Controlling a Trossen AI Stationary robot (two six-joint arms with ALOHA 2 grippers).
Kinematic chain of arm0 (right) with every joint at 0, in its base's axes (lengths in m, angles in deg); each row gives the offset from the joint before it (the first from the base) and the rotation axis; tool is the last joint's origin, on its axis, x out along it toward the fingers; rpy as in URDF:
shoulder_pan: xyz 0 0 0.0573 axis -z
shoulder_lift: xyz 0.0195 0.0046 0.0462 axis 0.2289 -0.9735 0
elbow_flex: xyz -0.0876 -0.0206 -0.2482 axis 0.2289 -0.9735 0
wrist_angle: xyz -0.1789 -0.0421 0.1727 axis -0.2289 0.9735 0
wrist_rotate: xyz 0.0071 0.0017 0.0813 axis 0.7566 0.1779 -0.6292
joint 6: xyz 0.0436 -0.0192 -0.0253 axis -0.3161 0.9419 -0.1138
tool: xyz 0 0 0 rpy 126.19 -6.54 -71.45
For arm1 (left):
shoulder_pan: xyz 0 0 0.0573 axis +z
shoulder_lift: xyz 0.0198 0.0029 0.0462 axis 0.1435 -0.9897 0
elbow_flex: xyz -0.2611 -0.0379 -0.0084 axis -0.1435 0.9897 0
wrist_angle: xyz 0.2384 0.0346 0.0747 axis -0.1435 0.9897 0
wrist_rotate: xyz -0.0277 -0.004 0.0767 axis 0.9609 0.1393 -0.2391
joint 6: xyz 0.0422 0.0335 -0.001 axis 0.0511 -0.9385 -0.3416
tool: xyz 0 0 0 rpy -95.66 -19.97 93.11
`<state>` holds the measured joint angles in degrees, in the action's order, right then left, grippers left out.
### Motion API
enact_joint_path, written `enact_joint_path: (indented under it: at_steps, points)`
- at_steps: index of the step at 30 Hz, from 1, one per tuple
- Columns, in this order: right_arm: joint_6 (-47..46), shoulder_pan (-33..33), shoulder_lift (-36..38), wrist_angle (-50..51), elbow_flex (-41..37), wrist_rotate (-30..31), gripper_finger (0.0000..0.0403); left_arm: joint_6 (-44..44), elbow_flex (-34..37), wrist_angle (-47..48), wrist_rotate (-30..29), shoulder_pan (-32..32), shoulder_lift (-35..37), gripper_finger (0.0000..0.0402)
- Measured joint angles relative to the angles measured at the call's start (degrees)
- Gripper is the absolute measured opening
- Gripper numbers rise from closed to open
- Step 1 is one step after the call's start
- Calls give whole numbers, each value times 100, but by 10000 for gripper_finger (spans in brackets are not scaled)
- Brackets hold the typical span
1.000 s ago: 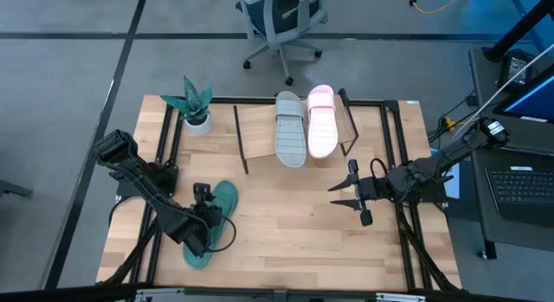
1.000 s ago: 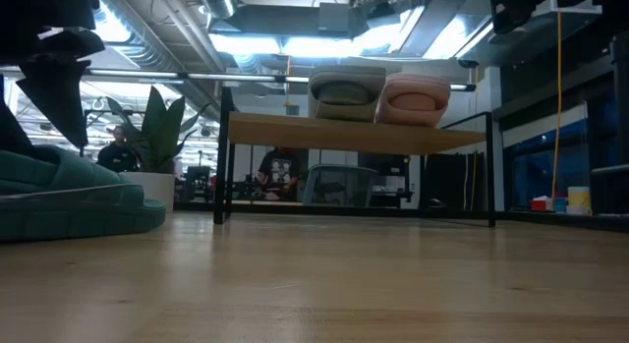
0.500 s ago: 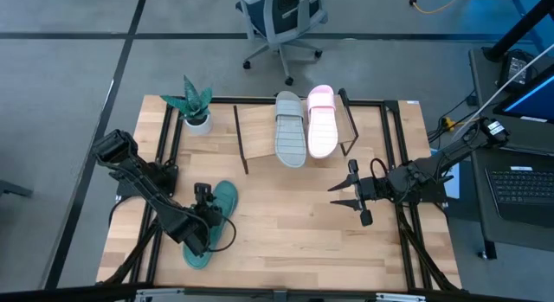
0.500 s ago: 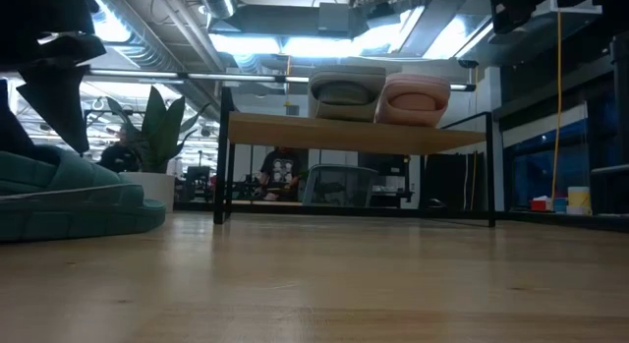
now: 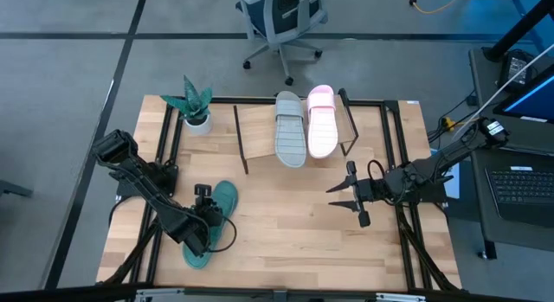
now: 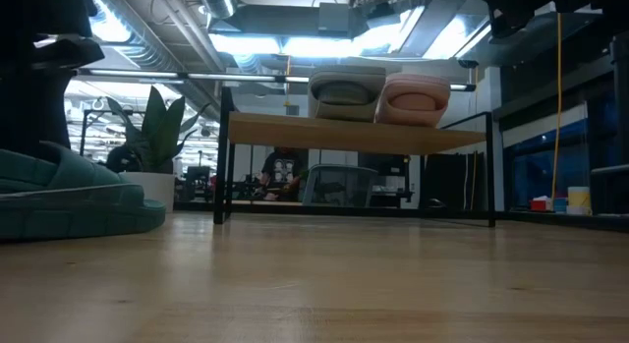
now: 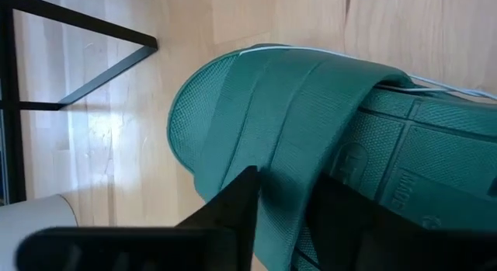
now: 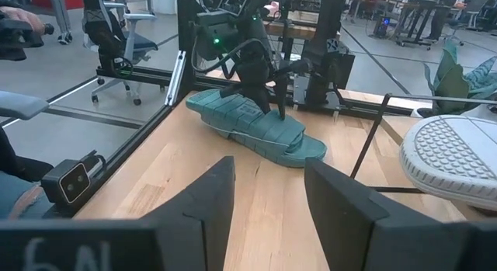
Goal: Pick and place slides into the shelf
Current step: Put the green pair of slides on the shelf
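The teal slide (image 5: 215,222) lies sole down on the table's near left, also seen in the low view (image 6: 69,191) and the right wrist view (image 8: 260,130). My left gripper (image 5: 204,214) stands over it, shut on its wide strap. The grey slide (image 5: 290,129) and the pale pink slide (image 5: 322,122) lie side by side on the right part of the shelf's slanted board (image 5: 258,133). My right gripper (image 5: 342,195) hovers open right of the table's middle, with nothing between its fingers (image 8: 268,185). My left gripper pinches the teal slide's strap (image 7: 283,195) between its two fingers. One finger (image 7: 229,217) is on the toe side and the other (image 7: 365,224) on the heel side, over the footbed. The fingers come from above, pointing down. The slide's sole rests flat on the table.
A small potted plant (image 5: 196,107) stands at the table's far left corner, beside the shelf. The shelf's left part (image 5: 251,129) is bare board. Black frame bars (image 5: 164,146) run along the table's left and right sides. An office chair (image 5: 281,21) stands beyond the far edge.
My left gripper has shut its fingers in on the teal slide's strap without shifting place. The slide has stayed flat on the table.
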<state>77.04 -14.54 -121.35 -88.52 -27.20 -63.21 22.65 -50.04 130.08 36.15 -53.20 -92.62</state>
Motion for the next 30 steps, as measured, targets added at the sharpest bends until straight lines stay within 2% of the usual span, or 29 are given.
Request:
enact_joint_path:
  at_steps: [11,24,30]
  points:
    - [18,0,0,-43,0,0,158,-28,9,20,41,9,-2,9]
    - [129,0,2,-37,2,0,158,-9,-451,109,212,125,47,7]
    - [339,0,2,-34,0,0,158,-15,-945,640,186,215,66,4]
